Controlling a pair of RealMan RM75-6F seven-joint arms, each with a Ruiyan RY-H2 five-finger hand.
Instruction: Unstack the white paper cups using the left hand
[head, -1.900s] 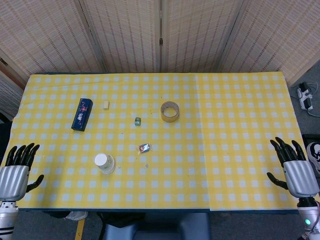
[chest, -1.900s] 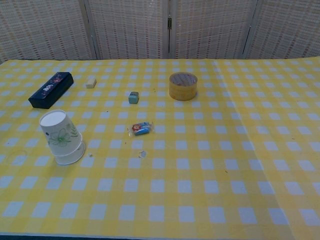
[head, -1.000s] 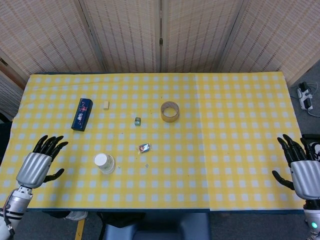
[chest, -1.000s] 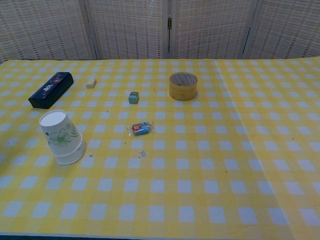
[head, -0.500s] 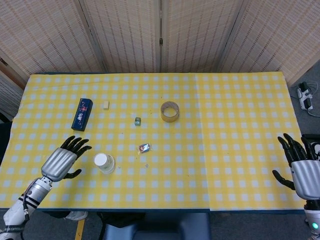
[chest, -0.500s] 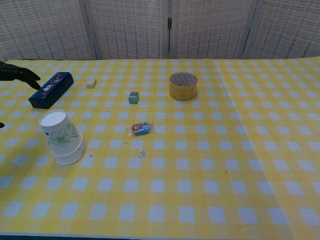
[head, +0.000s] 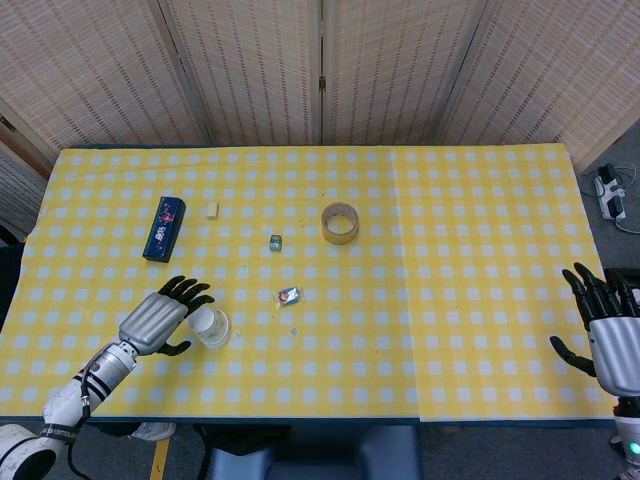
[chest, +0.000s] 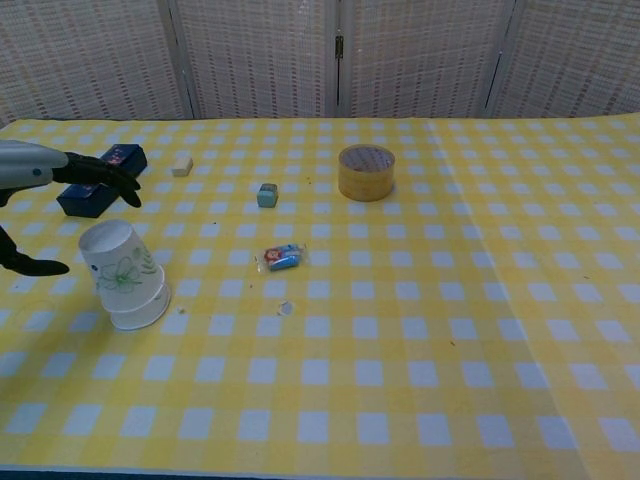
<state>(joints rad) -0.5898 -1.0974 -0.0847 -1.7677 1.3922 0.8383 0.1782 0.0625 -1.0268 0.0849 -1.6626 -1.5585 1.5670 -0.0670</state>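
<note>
The stack of white paper cups (head: 210, 326) (chest: 124, 274) stands upside down near the table's front left; a green leaf print shows on its side. My left hand (head: 160, 316) (chest: 45, 170) hovers just left of the stack with its fingers spread, holding nothing. Its fingertips reach over the stack's far-left side, and I cannot tell whether they touch it. My right hand (head: 608, 338) hangs open past the table's right front edge, far from the cups, and shows only in the head view.
A dark blue box (head: 164, 227) (chest: 101, 176) lies behind my left hand. A wrapped candy (head: 289, 295) (chest: 281, 257), a small green cube (head: 275, 242) (chest: 267, 194), a tape roll (head: 339, 222) (chest: 366, 171) and a pale eraser (head: 211, 209) (chest: 182, 164) lie further back.
My left hand has swept in from the table's left front edge toward the cup stack and now sits beside it. My right hand has risen slightly.
</note>
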